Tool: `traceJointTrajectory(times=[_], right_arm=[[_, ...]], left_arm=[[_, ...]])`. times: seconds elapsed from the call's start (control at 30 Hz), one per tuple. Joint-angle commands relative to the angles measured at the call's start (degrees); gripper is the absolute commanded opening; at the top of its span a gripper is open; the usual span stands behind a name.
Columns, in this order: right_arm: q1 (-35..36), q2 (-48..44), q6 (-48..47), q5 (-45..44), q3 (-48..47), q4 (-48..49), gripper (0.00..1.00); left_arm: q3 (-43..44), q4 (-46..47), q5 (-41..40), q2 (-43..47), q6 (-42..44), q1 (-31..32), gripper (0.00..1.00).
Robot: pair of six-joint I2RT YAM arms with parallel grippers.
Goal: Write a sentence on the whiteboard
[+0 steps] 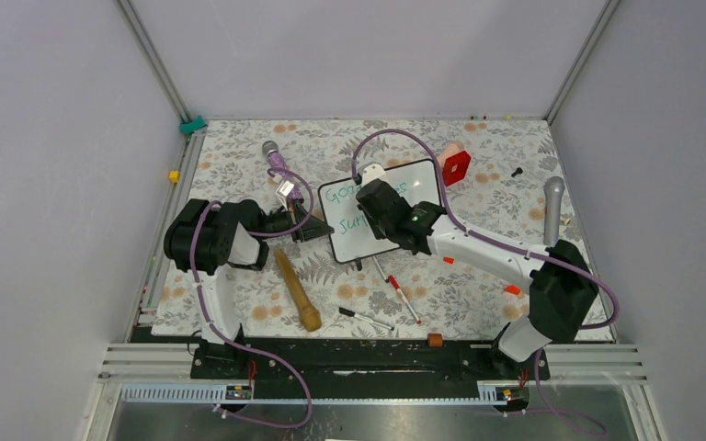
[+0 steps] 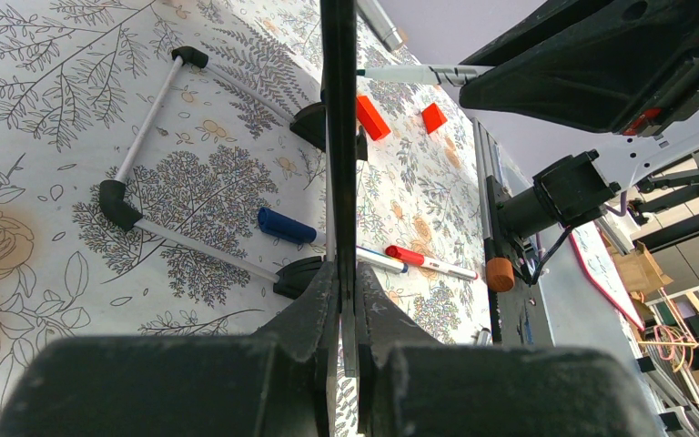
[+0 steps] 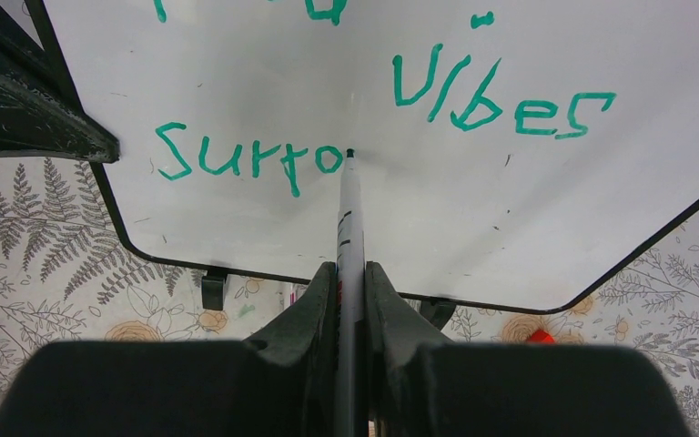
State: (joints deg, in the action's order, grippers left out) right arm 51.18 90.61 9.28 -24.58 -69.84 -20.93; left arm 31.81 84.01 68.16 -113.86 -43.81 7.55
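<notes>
Green ink on white in the top external view: the whiteboard (image 1: 423, 184) sits near the middle of the flowered desk (image 1: 239, 156). The sentence (image 1: 338, 196) shows only in scraps here, "Goo" above and "Sur" below, with "es" past the right arm and the letters between hidden under it. The right hand (image 1: 377, 207) hangs right over the board's face, and the left hand (image 1: 311, 225) is at the board's left edge. In front of the board lie a wooden stick (image 1: 296, 289) and a red-capped pen (image 1: 404, 292). A red block (image 1: 457, 165) sits just beyond the far right corner.

Over to the left wrist. The board is edge-on, a thin black line running up the middle, and the left hand is clenched on that edge, fingers pressed flat to both sides. Past it, a blue-capped pen (image 2: 287, 226) lies on the desk next to the red-capped one. Up top, the right hand carries a marker (image 2: 410, 73).

Right wrist now. The hand is grasping the marker tight between both fingers, barrel pointing straight up the view. Its tip is right at the board, just after the "o" of "Surro". "Vibes" reads clearly on the line above, with only the bottoms of other letters at the top edge. Two black feet poke out below the board's lower frame.
</notes>
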Motion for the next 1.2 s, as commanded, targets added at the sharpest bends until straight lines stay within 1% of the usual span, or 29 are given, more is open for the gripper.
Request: traceJointTrajectory(times=[0.0, 0.47, 0.77, 1.17], right_arm=[[-0.73, 0.24, 0.99, -0.56, -0.32, -0.11, 0.0], [-0.74, -1.23, 1.5, -0.64, 2.8, -0.52, 0.0], [-1.14, -0.72, 1.12, -2.9, 1.3, -1.04, 0.0], [-2.13, 0.15, 0.87, -3.34, -1.05, -1.18, 0.0]], left_arm=[[0.57, 0.6, 0.4, -1.38, 2.5, 0.27, 0.03], [0.6, 0.64, 0.42, -1.36, 2.59, 0.25, 0.03], [0.55, 0.68, 0.43, -1.4, 2.59, 0.26, 0.03], [0.61, 0.64, 0.43, -1.5, 2.59, 0.26, 0.03]])
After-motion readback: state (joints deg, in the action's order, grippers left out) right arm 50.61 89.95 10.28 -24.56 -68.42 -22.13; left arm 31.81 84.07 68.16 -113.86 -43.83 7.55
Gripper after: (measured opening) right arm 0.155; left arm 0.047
